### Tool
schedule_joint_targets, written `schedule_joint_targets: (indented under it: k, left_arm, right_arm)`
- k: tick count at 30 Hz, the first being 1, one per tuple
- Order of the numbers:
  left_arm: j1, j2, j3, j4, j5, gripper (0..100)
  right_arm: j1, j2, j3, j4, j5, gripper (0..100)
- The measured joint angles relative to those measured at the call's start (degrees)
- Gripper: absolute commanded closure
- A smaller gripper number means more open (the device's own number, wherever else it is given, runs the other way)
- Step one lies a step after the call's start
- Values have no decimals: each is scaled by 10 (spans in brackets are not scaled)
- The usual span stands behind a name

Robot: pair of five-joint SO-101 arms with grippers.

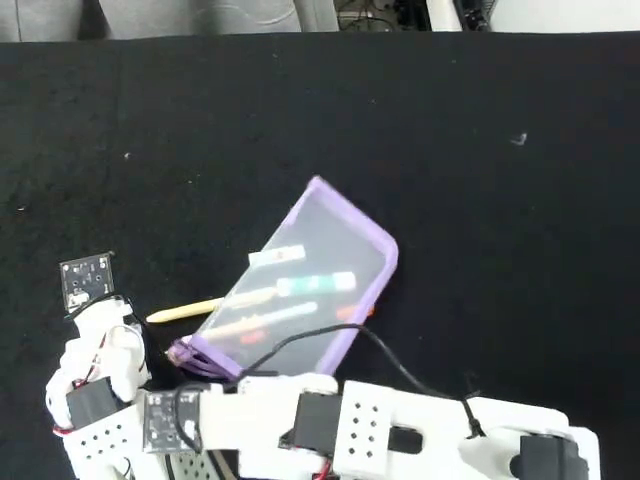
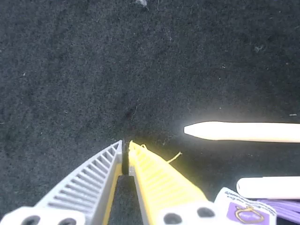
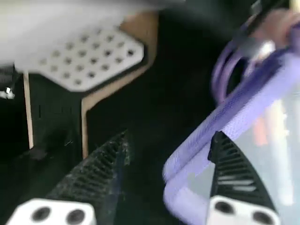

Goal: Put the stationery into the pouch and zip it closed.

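Note:
The clear pouch [image 1: 320,255] with a purple rim lies slanted at the table's middle, with several pens under it. A cream pencil [image 1: 185,312] pokes out of its near left end. My left gripper [image 2: 124,146] is shut on nothing, just above the black cloth, a short way from the pencil's tip [image 2: 192,130]. The purple zip pull [image 2: 243,213] lies by that gripper's base. My right gripper [image 3: 168,154] is open at the pouch's near end. The purple rim [image 3: 197,154] runs between its jaws, and one black finger [image 3: 229,164] rests over the clear face.
The left arm [image 1: 100,385] stands at the near left corner and the right arm [image 1: 420,435] stretches along the near edge. Black cloth [image 1: 480,150] covers the table. A white pen end [image 2: 269,186] lies beside the pouch mouth.

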Motion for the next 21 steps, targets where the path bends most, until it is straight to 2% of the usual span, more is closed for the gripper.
schedule_joint_targets:
  k: [8, 11, 14, 18, 21]
  left_arm:
    - [0, 0, 0, 0, 1, 970]
    - [0, 0, 0, 0, 1, 970]
    - [0, 0, 0, 0, 1, 970]
    - [0, 0, 0, 0, 1, 970]
    - [0, 0, 0, 0, 1, 970]
  right_arm:
    - [-11, 1, 9, -1, 10, 737]
    - [4, 2, 18, -1, 45, 737]
    - [80, 2, 46, -4, 106, 737]
    - [224, 2, 70, -46, 206, 737]
    - [295, 2, 70, -63, 231, 737]
